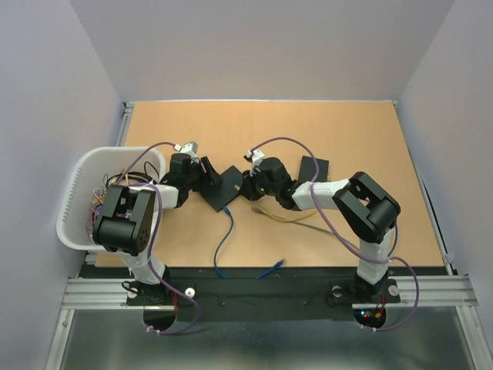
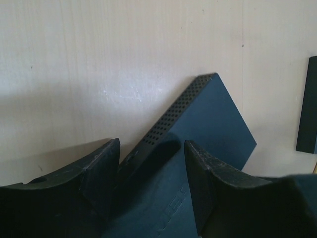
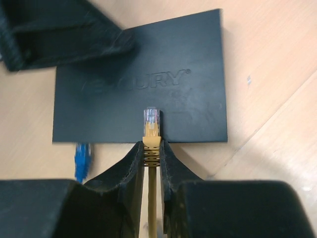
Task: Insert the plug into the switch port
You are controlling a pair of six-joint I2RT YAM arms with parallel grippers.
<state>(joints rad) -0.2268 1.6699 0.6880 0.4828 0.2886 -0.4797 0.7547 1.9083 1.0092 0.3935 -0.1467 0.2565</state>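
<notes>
switch top, right wrist view: the black switch carries a raised tone-on-tone brand word; the letters "URY" followed by a registered mark "®" can be read, the earlier letters too faint to tell.
place of the word: toward 12 o'clock from the clear plug tip.
switch top, left wrist view: raised letters at 6 o'clock on the switch, cut off and unreadable.

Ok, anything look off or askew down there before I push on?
Nothing damaged or spilled. The switch lies skewed to the table edges, left claw straddling it. The yellow plug sits straight in the right claw, above the switch's top.
</notes>
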